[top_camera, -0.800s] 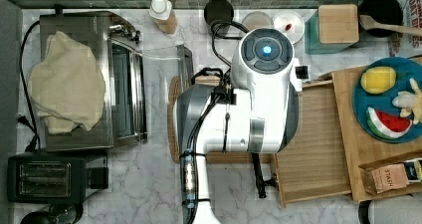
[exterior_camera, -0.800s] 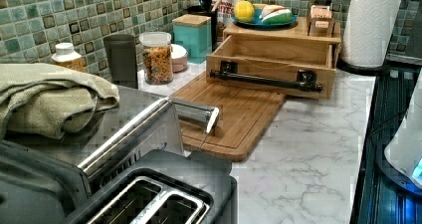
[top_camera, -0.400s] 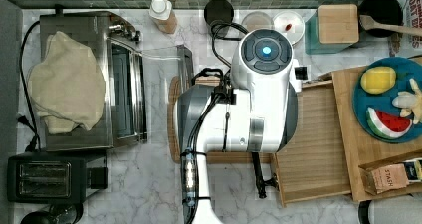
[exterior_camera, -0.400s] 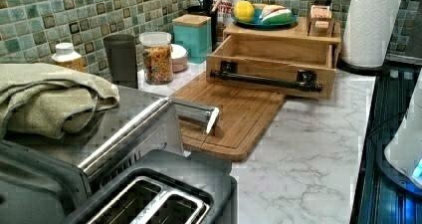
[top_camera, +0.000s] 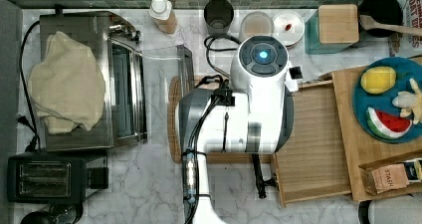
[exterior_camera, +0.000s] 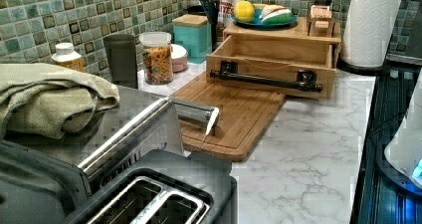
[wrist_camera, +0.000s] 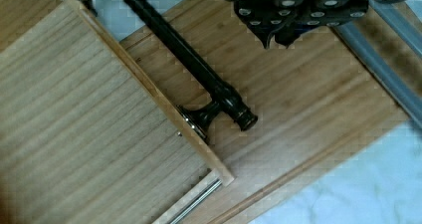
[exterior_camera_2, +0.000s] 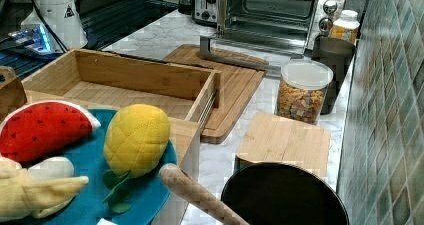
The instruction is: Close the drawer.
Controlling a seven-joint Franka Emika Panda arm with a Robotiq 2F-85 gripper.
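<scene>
Drawer (top_camera: 311, 139) unmoved, wide open; hand (wrist_camera: 279, 39) above cutting board (wrist_camera: 308, 109) beside drawer's handle (wrist_camera: 199, 79) (grip unclear); push pending.

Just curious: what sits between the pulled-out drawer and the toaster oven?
In the left view, the wooden cutting board lies flat between them. The drawer front overhangs its far end, and the toaster oven door's handle hangs over its near end.

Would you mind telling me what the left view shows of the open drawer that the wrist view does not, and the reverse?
The left view alone shows the drawer's whole front with the black handle on both mounts, and the cabinet top carrying a blue plate. The wrist view alone shows the drawer floor's grain and a metal slide rail at its corner. Both show the drawer pulled out above the cutting board.
</scene>
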